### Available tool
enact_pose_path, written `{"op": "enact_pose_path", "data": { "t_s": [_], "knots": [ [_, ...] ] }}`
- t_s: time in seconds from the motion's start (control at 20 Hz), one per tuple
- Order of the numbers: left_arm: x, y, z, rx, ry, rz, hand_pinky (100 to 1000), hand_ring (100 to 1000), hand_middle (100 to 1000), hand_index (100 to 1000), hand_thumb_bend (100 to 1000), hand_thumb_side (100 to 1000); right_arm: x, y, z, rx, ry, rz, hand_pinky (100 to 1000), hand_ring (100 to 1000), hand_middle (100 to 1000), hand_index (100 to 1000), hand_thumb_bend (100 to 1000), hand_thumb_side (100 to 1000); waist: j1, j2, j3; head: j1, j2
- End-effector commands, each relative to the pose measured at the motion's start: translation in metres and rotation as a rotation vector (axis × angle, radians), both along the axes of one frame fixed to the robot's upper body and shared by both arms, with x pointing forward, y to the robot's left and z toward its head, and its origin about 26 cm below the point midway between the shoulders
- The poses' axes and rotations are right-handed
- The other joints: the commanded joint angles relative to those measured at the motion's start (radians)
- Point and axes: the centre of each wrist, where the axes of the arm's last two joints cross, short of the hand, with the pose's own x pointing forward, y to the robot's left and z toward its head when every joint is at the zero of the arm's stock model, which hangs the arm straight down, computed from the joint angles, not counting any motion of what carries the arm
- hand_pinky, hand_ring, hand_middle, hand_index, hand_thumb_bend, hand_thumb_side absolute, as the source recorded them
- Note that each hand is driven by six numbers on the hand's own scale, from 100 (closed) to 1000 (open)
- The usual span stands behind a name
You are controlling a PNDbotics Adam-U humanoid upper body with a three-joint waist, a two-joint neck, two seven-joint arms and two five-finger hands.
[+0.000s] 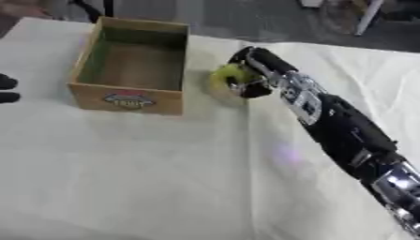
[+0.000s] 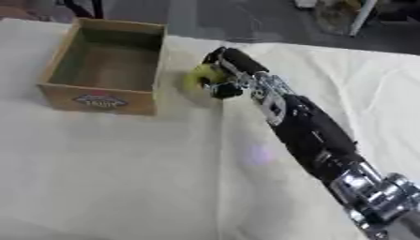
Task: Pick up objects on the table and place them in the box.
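An open wooden box (image 1: 127, 96) with a red and blue label on its front wall stands at the back left of the table; its inside looks empty. Just right of the box a yellow-green rounded object (image 1: 224, 78) is held in my right hand (image 1: 250, 70), whose black fingers curl round it. My right arm reaches in from the lower right corner. Whether the object touches the cloth I cannot tell. Two dark fingertips of my left hand (image 1: 6, 89) show at the left edge of the left eye view.
A cream cloth (image 1: 164, 178) covers the table, with a fold running down from near the object. Beyond the table's far edge lies dark floor with a white pole (image 1: 367, 16) at the upper right.
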Motion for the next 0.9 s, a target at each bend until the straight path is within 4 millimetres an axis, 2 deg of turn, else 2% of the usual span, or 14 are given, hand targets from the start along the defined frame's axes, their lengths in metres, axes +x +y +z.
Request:
{"op": "enact_pose_path", "data": {
  "t_s": [0.05, 0.2, 0.35, 0.65, 0.9],
  "knots": [
    [-0.002, 0.001, 0.007, 0.002, -0.026, -0.006, 748, 754, 651, 772, 340, 526, -0.006, -0.001, 0.049, 0.025, -0.097, 0.029, 323, 384, 405, 597, 100, 211, 0.007, -0.024, 0.003, 0.004, -0.003],
    [-0.002, 0.0, 0.009, 0.003, -0.033, -0.019, 748, 755, 652, 772, 341, 521, -0.011, 0.005, 0.072, 0.056, -0.129, 0.06, 324, 385, 411, 602, 100, 204, 0.001, -0.029, 0.023, -0.001, -0.006],
    [-0.002, -0.004, 0.014, 0.005, -0.044, -0.045, 748, 755, 653, 773, 344, 512, -0.013, 0.009, 0.083, 0.073, -0.136, 0.077, 331, 387, 419, 611, 100, 206, -0.007, -0.036, 0.061, -0.014, -0.012],
    [-0.003, -0.017, 0.03, 0.013, -0.092, -0.126, 748, 755, 654, 774, 350, 500, -0.008, 0.012, 0.08, 0.063, -0.108, 0.067, 339, 390, 432, 623, 100, 214, -0.039, -0.032, 0.167, -0.069, -0.039],
    [-0.006, -0.029, 0.04, 0.029, -0.124, -0.194, 748, 756, 654, 774, 347, 501, 0.002, 0.01, 0.064, 0.034, -0.089, 0.014, 370, 411, 474, 657, 100, 217, -0.057, -0.013, 0.238, -0.119, -0.059]
  ]
}}
